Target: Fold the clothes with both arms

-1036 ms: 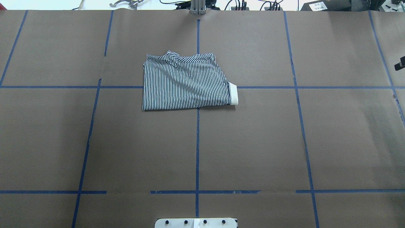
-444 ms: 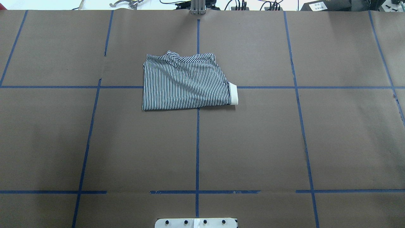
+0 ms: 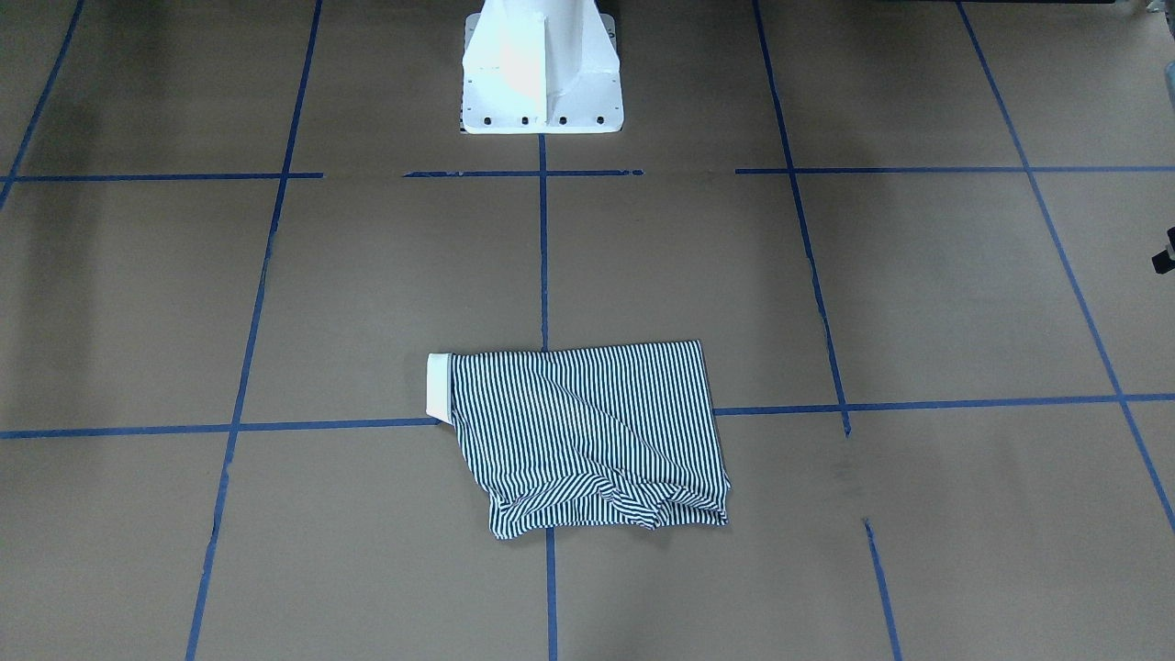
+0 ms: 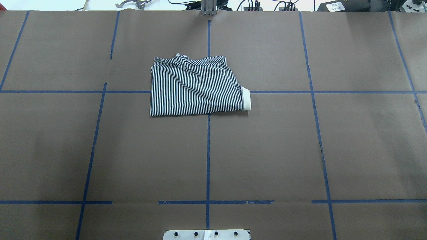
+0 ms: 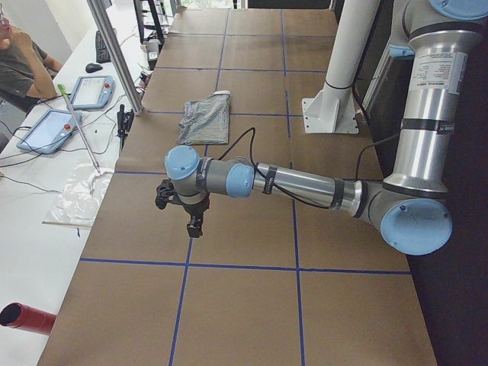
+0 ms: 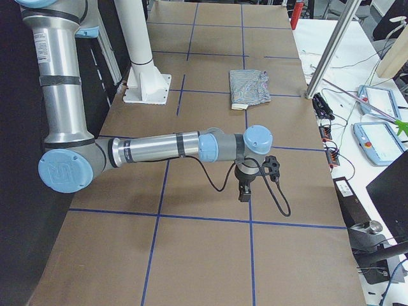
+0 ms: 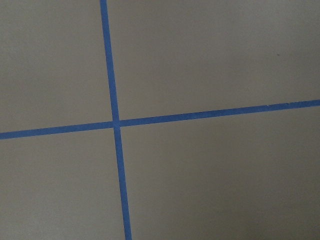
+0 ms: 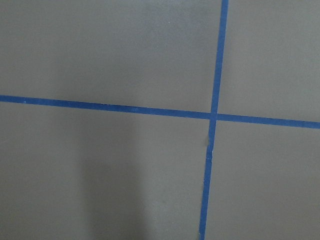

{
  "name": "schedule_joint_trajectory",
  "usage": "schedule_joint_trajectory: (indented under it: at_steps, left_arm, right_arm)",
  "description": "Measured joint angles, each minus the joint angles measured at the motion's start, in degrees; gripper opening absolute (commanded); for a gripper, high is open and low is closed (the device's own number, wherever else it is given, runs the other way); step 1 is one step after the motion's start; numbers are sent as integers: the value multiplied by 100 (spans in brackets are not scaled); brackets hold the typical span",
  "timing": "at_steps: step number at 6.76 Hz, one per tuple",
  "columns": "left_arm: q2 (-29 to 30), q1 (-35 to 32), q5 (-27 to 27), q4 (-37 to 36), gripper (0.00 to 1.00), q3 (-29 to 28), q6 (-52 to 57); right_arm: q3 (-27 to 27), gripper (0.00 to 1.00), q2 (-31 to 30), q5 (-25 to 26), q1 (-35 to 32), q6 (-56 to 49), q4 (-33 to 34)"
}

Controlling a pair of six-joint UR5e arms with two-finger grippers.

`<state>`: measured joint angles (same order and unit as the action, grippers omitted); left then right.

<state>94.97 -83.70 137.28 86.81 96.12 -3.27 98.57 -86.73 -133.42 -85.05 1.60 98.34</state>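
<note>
Left gripper (image 5: 195,226) hangs high over brown paper, well out to one side of pedestal base (image 5: 329,114), nothing in it; jaws fully open. Right gripper (image 6: 245,193) mirrors it on pedestal base's opposite side, likewise empty, fully open. Polo shirt (image 4: 196,86) lies folded into compact rectangle straight ahead of pedestal base, white band (image 4: 246,98) poking out. Likely arms spread wide to leave shirt uncovered; folding looks finished.

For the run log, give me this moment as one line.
shirt folded on table | left gripper clear of shirt | right gripper clear of shirt | jaws open
</note>
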Motion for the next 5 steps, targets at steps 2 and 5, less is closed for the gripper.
schedule_joint_trajectory:
  at_steps: [2, 5]
  left_arm:
    - [13, -110, -74, -23, 100, 226, 19]
    - [-66, -276, -110, -3, 100, 302, 52]
  right_arm:
    - [25, 100, 9, 58, -3, 2, -11]
    - [45, 100, 53, 83, -34, 15, -8]
